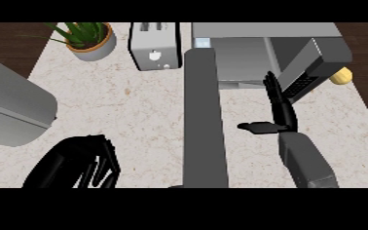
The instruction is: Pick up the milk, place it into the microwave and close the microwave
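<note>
The grey microwave (266,31) stands at the back right. Its long grey door (205,122) is swung wide open toward me. At the door's far end a small white and pale-blue bit (203,42) shows, perhaps the milk, mostly hidden. My right hand (280,108) is open in front of the microwave's opening, just right of the door. Its fingers point just left of the button panel (302,84), its thumb sticks out left, and it holds nothing. My left hand (72,163) rests at the lower left edge with fingers relaxed and empty.
A white toaster (154,46) stands left of the microwave, and a potted plant (87,38) sits at the back left. A large grey rounded object (22,109) fills the left edge. A yellow item (343,76) lies right of the microwave.
</note>
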Tool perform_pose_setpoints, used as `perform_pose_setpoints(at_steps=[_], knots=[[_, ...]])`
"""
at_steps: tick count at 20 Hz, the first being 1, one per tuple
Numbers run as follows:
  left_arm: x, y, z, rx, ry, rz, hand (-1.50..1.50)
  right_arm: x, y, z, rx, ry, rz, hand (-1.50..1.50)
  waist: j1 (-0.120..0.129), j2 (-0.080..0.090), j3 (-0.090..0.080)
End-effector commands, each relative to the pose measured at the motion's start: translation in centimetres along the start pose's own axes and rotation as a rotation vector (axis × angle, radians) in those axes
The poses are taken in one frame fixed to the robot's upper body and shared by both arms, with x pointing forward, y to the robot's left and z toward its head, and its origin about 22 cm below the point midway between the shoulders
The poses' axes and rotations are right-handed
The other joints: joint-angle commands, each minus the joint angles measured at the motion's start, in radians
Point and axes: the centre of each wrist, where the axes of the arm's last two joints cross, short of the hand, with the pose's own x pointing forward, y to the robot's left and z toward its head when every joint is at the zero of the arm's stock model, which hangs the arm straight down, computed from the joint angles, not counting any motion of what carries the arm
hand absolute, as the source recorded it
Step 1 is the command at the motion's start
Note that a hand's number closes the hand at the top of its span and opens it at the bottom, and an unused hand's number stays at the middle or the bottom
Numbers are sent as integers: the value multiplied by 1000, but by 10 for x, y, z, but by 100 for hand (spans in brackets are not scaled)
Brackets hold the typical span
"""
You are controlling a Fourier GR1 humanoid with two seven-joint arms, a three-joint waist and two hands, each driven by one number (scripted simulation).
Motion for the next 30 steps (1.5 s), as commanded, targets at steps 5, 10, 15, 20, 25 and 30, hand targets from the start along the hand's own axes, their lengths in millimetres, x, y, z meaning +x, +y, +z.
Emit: perform_pose_setpoints(at_steps=[5,10,15,20,25,30], knots=[[-20,-25,-43,-59,1,-76,150,-6,-27,59,-23,8,-36,-150,-20,-4,-2],[-38,-51,-83,-167,21,-134,150,-4,-43,102,-4,22,-30,-150,-38,-2,-2],[-79,-88,-85,-264,116,-142,150,15,-70,136,-23,-14,7,-150,-27,2,-1],[-118,-99,-105,-270,185,-192,150,40,-83,148,33,-71,40,-150,-36,7,-2],[-145,-106,-115,-211,97,-292,150,70,-78,132,88,-127,-24,-150,-53,10,-3],[-168,-114,-105,-148,44,-264,150,94,-75,126,129,-193,-91,-150,-78,16,-5]])
